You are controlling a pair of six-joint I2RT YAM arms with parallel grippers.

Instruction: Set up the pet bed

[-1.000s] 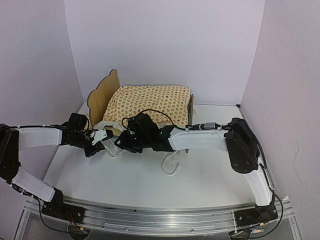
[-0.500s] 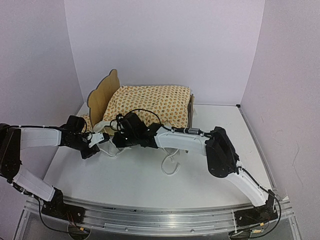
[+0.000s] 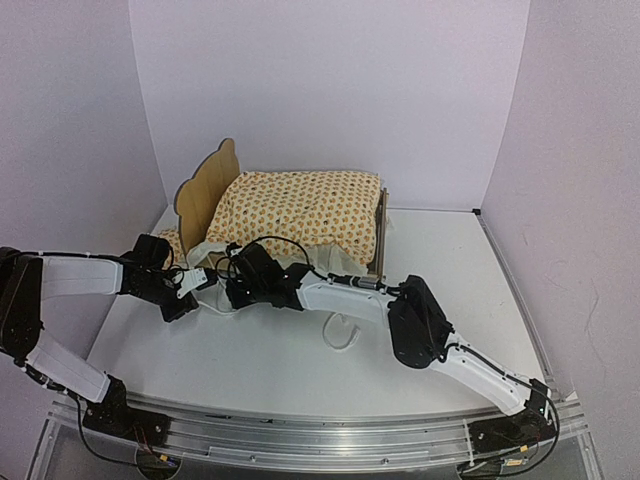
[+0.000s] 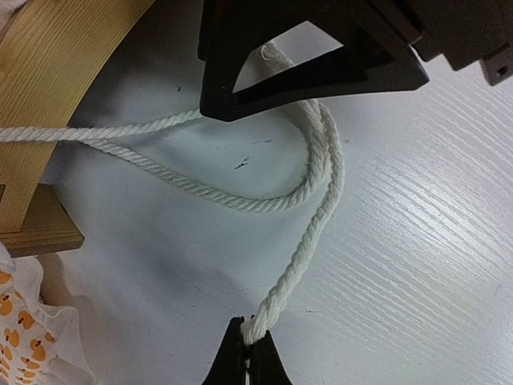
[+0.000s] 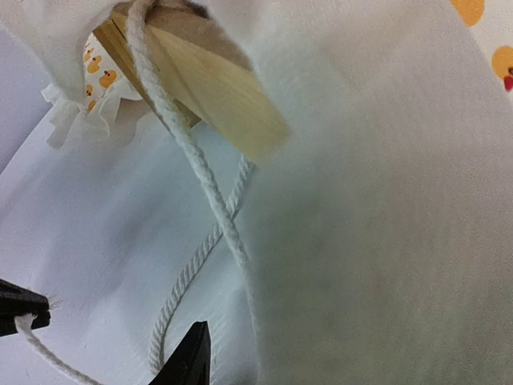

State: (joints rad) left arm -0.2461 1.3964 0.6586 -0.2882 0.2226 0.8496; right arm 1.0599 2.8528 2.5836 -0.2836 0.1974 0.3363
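Pet bed point(image 3: 205, 195): at the far left of the table point(image 3: 300, 365), headboard to the left, orange-dotted cushion point(image 3: 300, 205) lying on it. Left gripper point(image 4: 248, 346): we note it pinched tight on a white cord point(image 4: 313, 192) that runs to the wooden frame. Right gripper point(image 3: 230, 285): just beside the left, the cord looping at its fingers. We cannot tell whether it grips, as cloth blocks its wrist view.

cushion point(image 3: 300, 205): cream, orange-dotted, lying flat | pillow point(image 5: 84, 112): small, ruffled, same print, down at the left | white cord point(image 4: 240, 200): twisted, looping across itself on the white table point(image 3: 300, 380), a few dark specks there
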